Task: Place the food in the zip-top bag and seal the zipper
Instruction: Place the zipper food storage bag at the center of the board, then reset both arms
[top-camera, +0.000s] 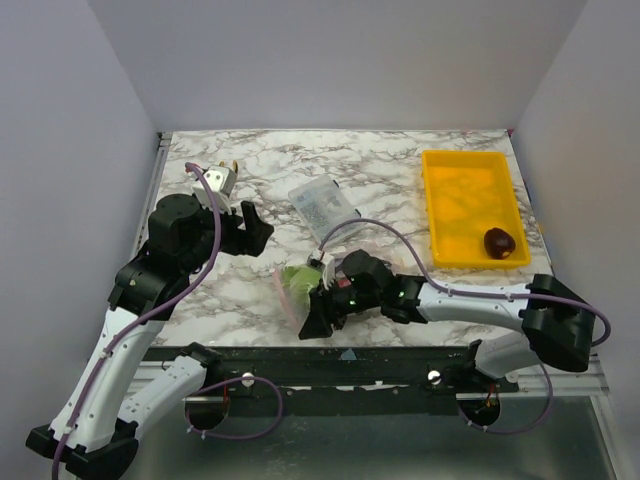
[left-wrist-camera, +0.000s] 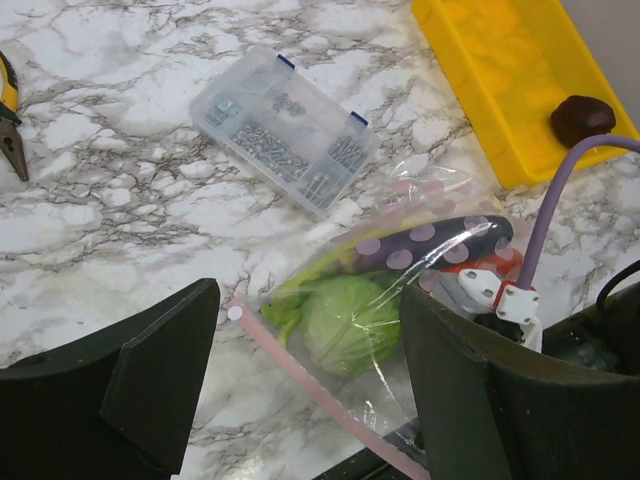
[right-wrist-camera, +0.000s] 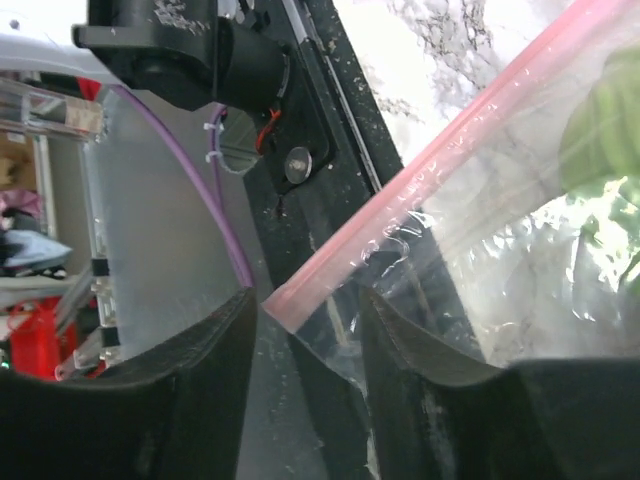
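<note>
From above, your right gripper (top-camera: 314, 316) sits over the near edge of the zip-top bag (top-camera: 291, 284) and hides part of it, so you see only a pale green lump through the plastic. Your left gripper (top-camera: 257, 225) hangs with the bag off to its right, fingers spread and nothing in them. Well to the right gripper's right, the yellow tray (top-camera: 470, 195) holds one dark maroon piece (top-camera: 499, 242) in its near corner. In the left wrist view, the bag lies just ahead of and between your wide-apart fingers (left-wrist-camera: 150, 385), untouched. Inside it you can make out the cabbage ball (left-wrist-camera: 350, 322) and a dark purple piece (left-wrist-camera: 425, 247) behind pale dots that may be on the plastic. The zipper (left-wrist-camera: 320, 395) runs along the bag's near edge and is cut off at the frame's bottom. Beyond the bag sits a clear plastic box (left-wrist-camera: 285, 130) of small parts too fine to name. In the right wrist view, the fingers stand apart with the zipper's end in the gap, and you cannot tell whether it touches either one. Blurred green food shows through the bag to the right.
</note>
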